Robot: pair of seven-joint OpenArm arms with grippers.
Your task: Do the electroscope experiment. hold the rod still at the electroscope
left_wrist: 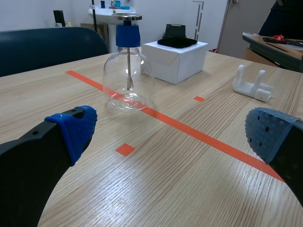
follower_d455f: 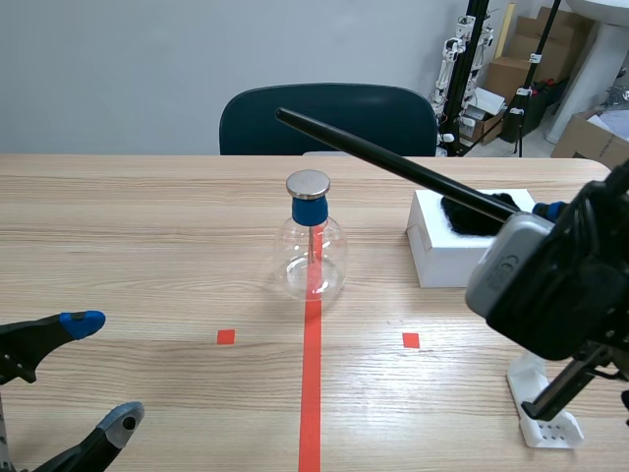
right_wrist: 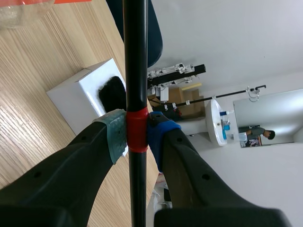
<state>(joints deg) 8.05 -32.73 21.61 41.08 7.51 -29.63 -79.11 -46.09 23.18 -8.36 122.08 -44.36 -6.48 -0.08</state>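
Black rod [follower_d455f: 393,162], red band [right_wrist: 136,132]; blue-capped clear electroscope [follower_d455f: 311,258]; white box [follower_d455f: 437,261].

Lighting: bright, even.
I am seeing soft light spreading evenly over the table [follower_d455f: 138,226]; only faint shadows are lying on it, and small highlights are glinting on the electroscope [follower_d455f: 311,258].

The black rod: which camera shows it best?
Scene view: the black rod shows nearly whole, out to its tip. The right wrist view shows only a close stretch clamped in the right gripper. The left wrist view misses it.
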